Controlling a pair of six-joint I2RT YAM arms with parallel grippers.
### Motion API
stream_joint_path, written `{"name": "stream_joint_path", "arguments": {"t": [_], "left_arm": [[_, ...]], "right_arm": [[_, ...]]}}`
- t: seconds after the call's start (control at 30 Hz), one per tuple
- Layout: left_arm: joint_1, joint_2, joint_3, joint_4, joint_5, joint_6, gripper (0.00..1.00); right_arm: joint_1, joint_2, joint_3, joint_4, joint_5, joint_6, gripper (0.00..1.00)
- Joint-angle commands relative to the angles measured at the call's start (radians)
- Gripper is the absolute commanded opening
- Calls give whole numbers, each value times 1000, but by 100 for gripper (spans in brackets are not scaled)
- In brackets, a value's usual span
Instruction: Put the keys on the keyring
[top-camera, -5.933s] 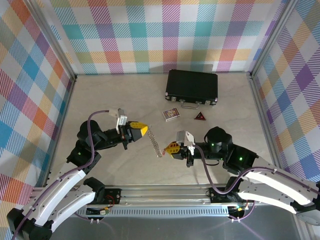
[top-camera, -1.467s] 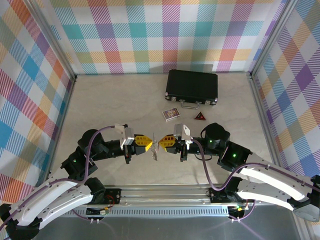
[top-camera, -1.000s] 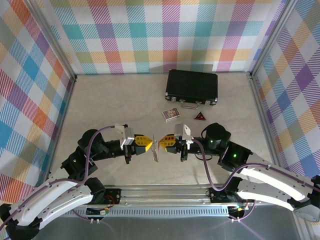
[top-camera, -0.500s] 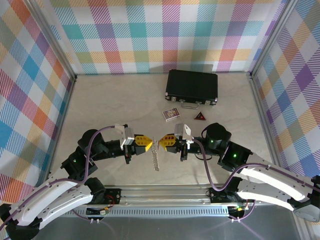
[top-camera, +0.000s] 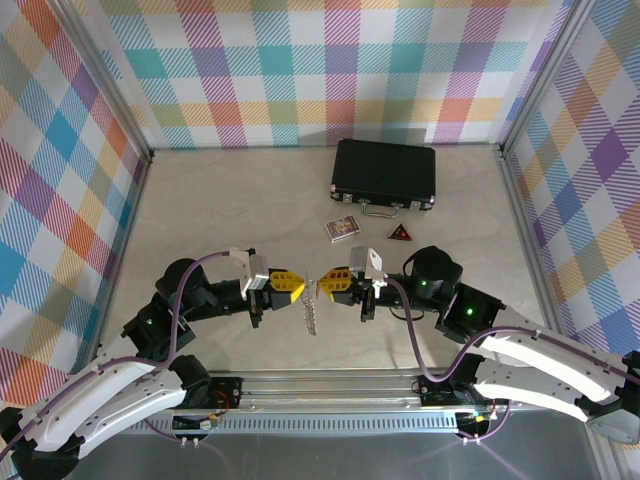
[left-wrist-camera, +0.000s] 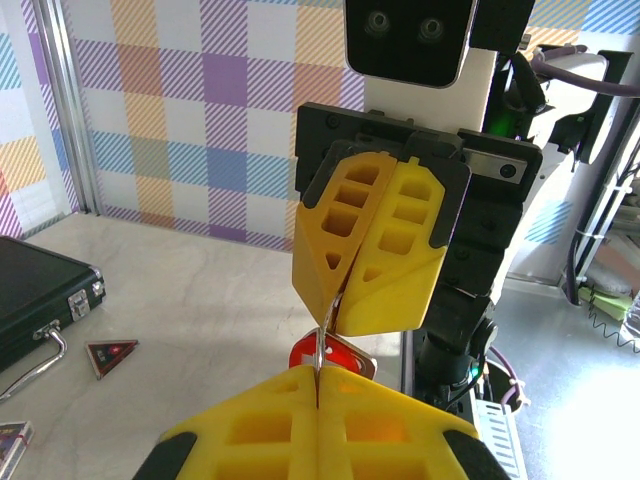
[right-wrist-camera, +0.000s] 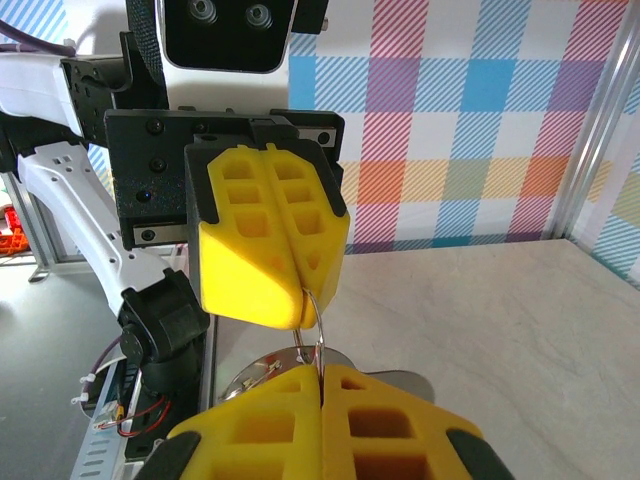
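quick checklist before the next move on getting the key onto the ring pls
1. Left end effector shut on the keyring: ok.
2. Right end effector shut, with the red key at its tips: ok.
3. The two sets of tips face each other, almost touching: ok.
4. Key already threaded on the ring: cannot tell.
5. Black case, card box and triangle lie well away from the work: ok.

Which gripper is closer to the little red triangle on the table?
Right. The right gripper is left of the red triangle and nearer the robot; the left gripper faces it from farther left.
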Motion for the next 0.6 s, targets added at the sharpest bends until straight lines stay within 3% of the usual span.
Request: {"name": "stream_joint_path", "arguments": {"t": [0.0,0.57], "left_arm": [[-14,-15,-6,38,2,5,0],[-13,-16,-6,37,3,7,0]], "right_arm": [[-1,-10,-8,56,4,0,0],[-1,28,-4,77,-21,10,0]]}}
